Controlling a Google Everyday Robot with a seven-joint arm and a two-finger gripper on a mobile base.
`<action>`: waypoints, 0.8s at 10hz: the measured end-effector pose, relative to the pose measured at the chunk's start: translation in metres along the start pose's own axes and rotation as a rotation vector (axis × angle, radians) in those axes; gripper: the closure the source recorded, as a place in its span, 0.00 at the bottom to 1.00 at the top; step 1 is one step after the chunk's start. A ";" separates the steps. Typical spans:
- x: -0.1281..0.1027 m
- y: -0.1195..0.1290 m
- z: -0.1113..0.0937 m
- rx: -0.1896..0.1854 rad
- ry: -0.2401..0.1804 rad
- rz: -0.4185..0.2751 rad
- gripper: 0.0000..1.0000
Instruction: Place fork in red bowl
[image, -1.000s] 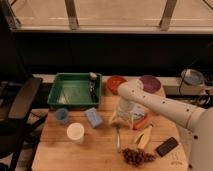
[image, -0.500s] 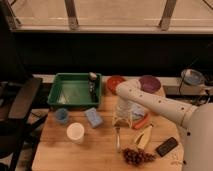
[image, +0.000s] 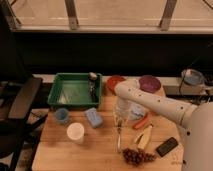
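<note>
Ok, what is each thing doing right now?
fork: lying flat on the table.
gripper: down at the table, shut on the fork's upper end.
red bowl: upright, no fork inside.
purple bowl: upright.
white cup: upright.
blue cup: upright.
banana: lying, unpeeled.

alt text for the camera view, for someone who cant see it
A robot arm reaches down to a wooden table, its claw shut on the upper end of a fork lying flat. The red bowl sits behind the arm beside a purple bowl and a green tray.
</note>
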 end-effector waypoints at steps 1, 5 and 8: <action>-0.001 -0.001 0.000 0.000 0.000 -0.002 1.00; -0.011 0.000 -0.043 0.119 0.069 0.027 1.00; -0.013 0.008 -0.083 0.196 0.138 0.050 1.00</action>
